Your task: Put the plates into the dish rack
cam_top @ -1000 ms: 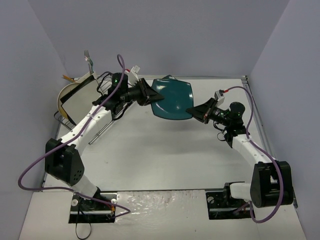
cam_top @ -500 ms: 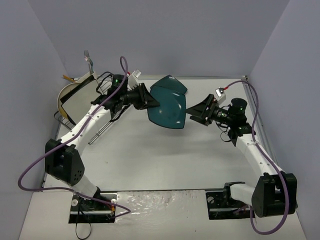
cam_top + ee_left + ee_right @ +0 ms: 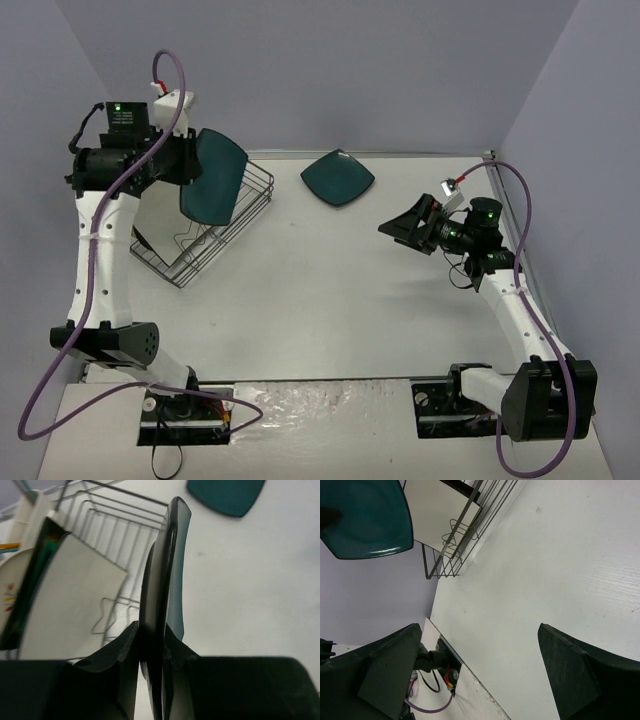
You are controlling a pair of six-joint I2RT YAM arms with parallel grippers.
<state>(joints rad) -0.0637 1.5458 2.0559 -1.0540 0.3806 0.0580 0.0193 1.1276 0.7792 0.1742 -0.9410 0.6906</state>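
My left gripper (image 3: 192, 168) is shut on the rim of a dark teal plate (image 3: 213, 176), holding it on edge above the black wire dish rack (image 3: 222, 232). From the left wrist the plate (image 3: 169, 555) runs edge-on between my fingers (image 3: 125, 642). In the rack (image 3: 118, 534) stand a white square plate (image 3: 75, 597), a dark-rimmed plate (image 3: 30, 587) and a cream plate (image 3: 9, 587). A second dark teal plate (image 3: 338, 177) lies flat on the table at the back. My right gripper (image 3: 398, 226) hangs open and empty over the table's right side, well apart from both plates.
The white table (image 3: 330, 300) is walled by purple-grey panels on three sides. A metal strip (image 3: 320, 395) runs along the near edge by the arm bases. Purple cables loop round both arms. In the right wrist view the held plate (image 3: 367, 517) and the rack (image 3: 465, 535) show far off.
The right gripper let go of the teal plate and drew back to the right. The left arm swung the plate up and left over the rack, uncovering a second teal plate at the back.
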